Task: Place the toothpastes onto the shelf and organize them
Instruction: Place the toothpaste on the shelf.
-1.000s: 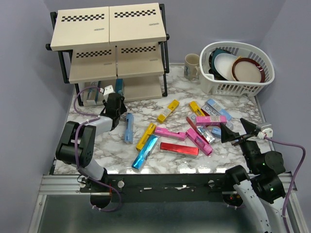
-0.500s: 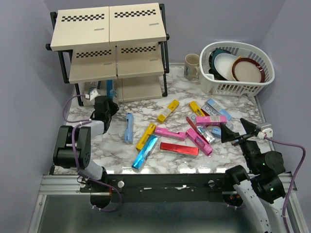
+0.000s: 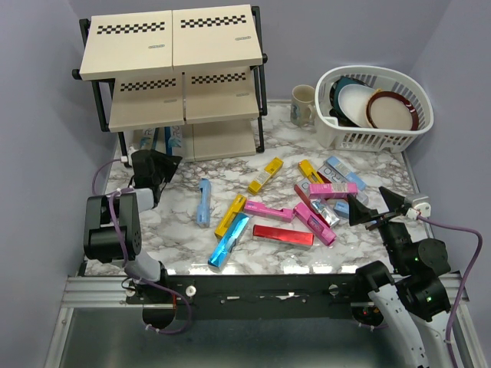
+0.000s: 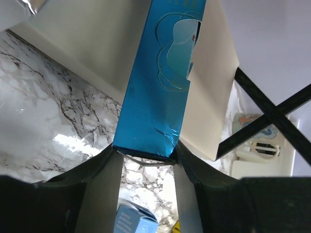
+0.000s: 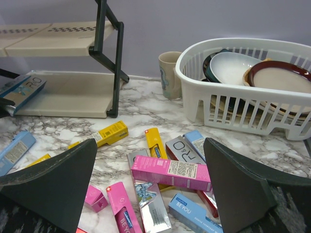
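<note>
My left gripper (image 3: 165,159) is by the shelf's left front and is shut on the near end of a metallic teal-blue toothpaste (image 4: 160,77). That carton reaches up and away toward the beige bottom board (image 4: 214,97) of the shelf (image 3: 173,46). A silver carton (image 5: 22,92) lies on the bottom tier. Several toothpastes lie loose on the marble: light blue (image 3: 203,202), yellow (image 3: 265,175), teal (image 3: 229,240), red (image 3: 282,234) and pink (image 3: 332,188). My right gripper (image 3: 376,208) hangs open at the right of the pile, in front and to the right of the pink carton (image 5: 170,172).
A white dish basket (image 3: 376,134) with plates stands at the back right, with a mug (image 3: 303,103) beside it. The shelf's black frame leg (image 5: 111,58) stands at the front of the bottom tier. Purple walls close in on the left and right.
My left gripper has swung left along the shelf front, carrying the teal-blue carton with it, and its jaws have narrowed. The right arm has not moved.
</note>
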Available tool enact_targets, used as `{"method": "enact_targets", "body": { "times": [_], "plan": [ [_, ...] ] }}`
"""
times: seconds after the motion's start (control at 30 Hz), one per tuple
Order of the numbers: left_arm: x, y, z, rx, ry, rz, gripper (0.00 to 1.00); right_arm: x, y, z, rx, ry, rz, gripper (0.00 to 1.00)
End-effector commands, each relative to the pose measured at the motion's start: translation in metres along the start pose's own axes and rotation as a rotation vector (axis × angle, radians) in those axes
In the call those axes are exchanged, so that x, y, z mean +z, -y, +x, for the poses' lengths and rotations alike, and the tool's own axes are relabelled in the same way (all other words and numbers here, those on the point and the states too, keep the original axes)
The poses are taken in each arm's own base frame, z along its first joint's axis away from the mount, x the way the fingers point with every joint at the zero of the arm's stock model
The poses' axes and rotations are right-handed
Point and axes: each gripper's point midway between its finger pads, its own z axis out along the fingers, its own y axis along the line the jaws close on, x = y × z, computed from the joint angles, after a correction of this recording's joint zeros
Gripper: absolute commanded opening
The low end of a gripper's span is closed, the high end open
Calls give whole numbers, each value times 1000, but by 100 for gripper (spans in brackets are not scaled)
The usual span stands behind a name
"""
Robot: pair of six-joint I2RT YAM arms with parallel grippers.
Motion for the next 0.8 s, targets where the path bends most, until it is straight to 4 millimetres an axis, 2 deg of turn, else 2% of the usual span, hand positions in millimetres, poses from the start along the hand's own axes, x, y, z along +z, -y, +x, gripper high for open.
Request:
{"method": "enact_targets", "body": {
  "times": [0.0, 0.13, 0.43, 0.77],
  "plan": [
    [2, 19, -21, -80, 11, 56, 51, -53, 1, -54, 33, 287, -28, 100],
    [7, 11, -28, -103, 9, 22, 51, -53, 1, -54, 33, 287, -28, 100],
    [10, -9, -30, -186, -14, -2, 61, -53, 1, -53, 34, 285, -30, 100],
    [5, -14, -34, -206, -13, 3, 74, -53, 1, -53, 33, 284, -30, 100]
  ]
}}
